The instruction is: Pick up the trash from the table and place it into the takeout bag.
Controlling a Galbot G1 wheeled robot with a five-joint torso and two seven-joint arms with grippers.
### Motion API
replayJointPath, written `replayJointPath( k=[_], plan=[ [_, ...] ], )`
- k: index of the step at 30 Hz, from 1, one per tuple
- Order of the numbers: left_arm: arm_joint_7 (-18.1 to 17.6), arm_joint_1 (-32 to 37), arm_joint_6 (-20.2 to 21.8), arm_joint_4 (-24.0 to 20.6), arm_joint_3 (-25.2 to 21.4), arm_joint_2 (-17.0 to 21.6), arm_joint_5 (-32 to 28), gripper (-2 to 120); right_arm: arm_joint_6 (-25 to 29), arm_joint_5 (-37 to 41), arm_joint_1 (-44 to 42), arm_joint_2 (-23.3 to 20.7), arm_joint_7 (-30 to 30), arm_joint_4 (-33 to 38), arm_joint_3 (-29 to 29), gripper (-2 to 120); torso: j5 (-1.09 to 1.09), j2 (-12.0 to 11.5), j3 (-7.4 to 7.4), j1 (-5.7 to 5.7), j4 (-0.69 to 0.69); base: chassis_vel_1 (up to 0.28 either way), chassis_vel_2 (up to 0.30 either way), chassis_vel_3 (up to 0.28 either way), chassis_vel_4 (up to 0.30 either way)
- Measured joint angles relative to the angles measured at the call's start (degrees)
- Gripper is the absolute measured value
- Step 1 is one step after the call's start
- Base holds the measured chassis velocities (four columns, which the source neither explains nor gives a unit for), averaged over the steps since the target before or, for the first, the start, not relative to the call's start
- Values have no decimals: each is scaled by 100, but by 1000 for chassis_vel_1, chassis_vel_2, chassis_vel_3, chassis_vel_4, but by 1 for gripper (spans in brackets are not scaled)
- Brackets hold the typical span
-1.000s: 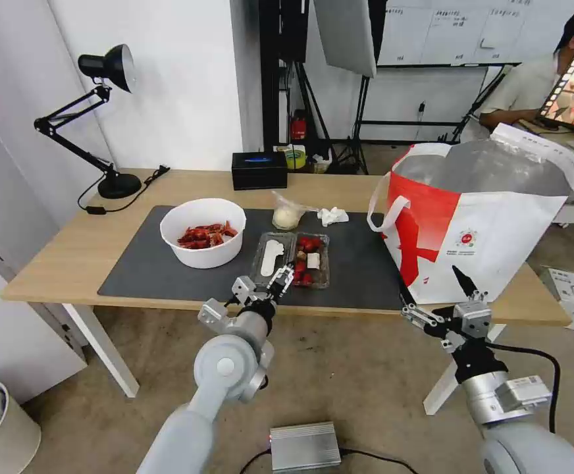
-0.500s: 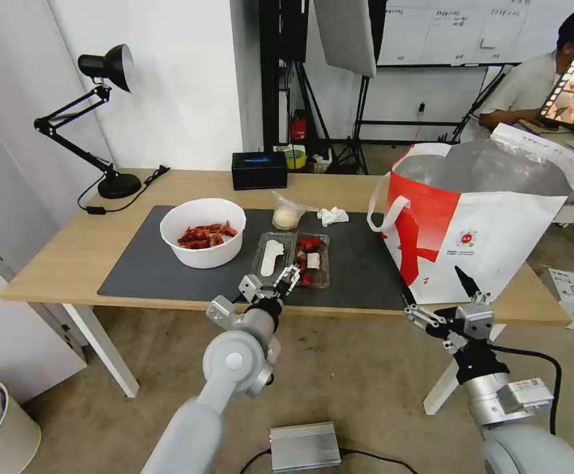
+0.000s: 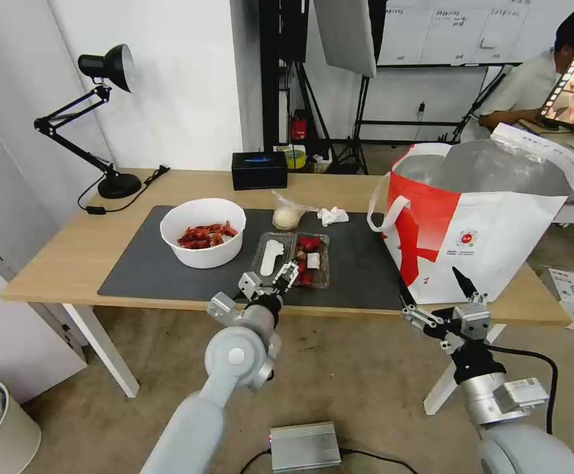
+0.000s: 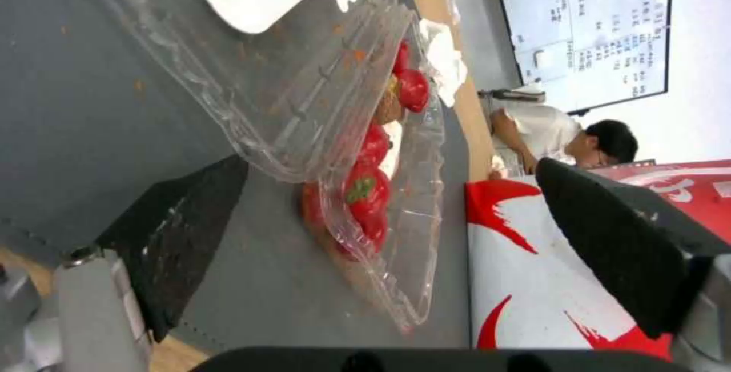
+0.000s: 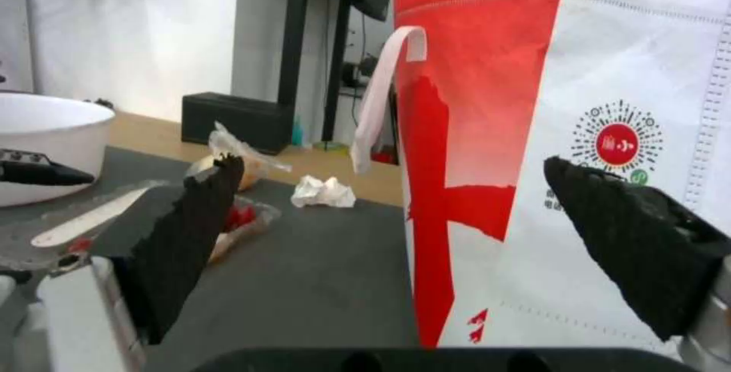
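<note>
Table (image 3: 70,253) carries grey mat (image 3: 149,270) centrally, lamp (image 3: 112,178) at far left corner, takeout bag (image 3: 491,230) at right end.

The left claw (image 3: 270,281) has shifted slightly right at the clamshell tray's (image 3: 292,259) near edge.

You've got four trash items on one table (image 3: 70,253): one white bowl (image 3: 203,232) of red shell scraps, one clear clamshell tray (image 3: 291,258), one small clear bag (image 3: 287,214) with a whitish lump, one crumpled tissue (image 3: 332,215). One takeout bag (image 3: 478,227). One black box (image 3: 259,170), one desk lamp (image 3: 96,118). Two grippers: left gripper (image 3: 268,279), right gripper (image 3: 434,297).
</note>
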Motion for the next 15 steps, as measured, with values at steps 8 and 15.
replayJointPath(
  k=[8,15],
  plan=[
    [-6,4,-34,19,-1,-23,11,100,8,-22,-41,14,-2,5,-6,100,0,0,0,0,0,0,0,0,0],
    [-6,37,-115,-16,-33,-13,23,100,28,-94,-67,62,-3,12,-71,100,0,0,0,0,0,0,0,0,0]
  ],
)
